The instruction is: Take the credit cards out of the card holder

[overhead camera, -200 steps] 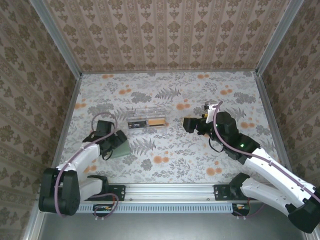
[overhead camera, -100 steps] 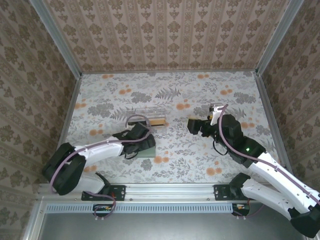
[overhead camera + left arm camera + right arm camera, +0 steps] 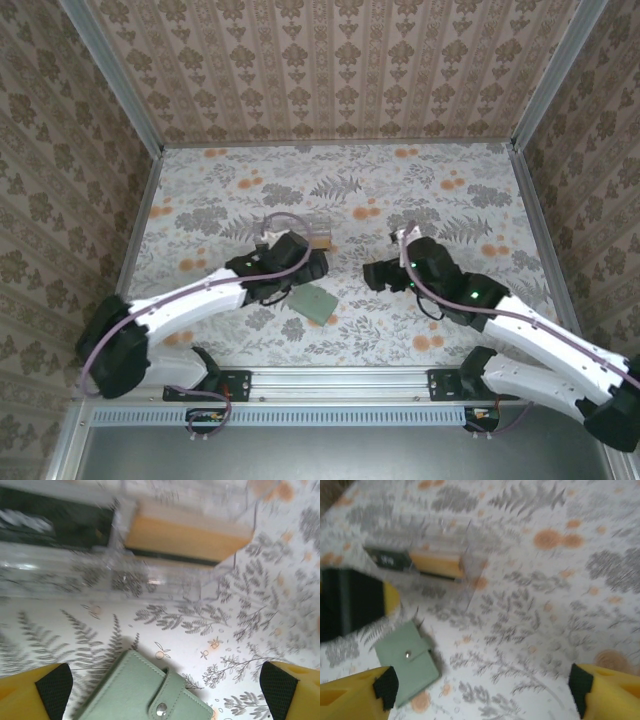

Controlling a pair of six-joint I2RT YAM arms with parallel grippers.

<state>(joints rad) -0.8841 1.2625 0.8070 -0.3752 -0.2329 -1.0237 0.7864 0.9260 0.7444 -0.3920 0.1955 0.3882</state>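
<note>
Sitting near the card holder, a clear box

The card holder was a pale grey-green with a shiny silver snap, the table was white with grey ferns and orange flowers, the walls were brown with stripes and flowers, and the clear box held black and orange things.

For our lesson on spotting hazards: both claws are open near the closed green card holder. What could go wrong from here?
1. The card holder lies flat with its snap fastened, so a claw may slide it instead of opening it.
2. The clear plastic box sits just beyond it; the left claw could knock it.
3. The right claw faces the left one, so they might collide.
</note>
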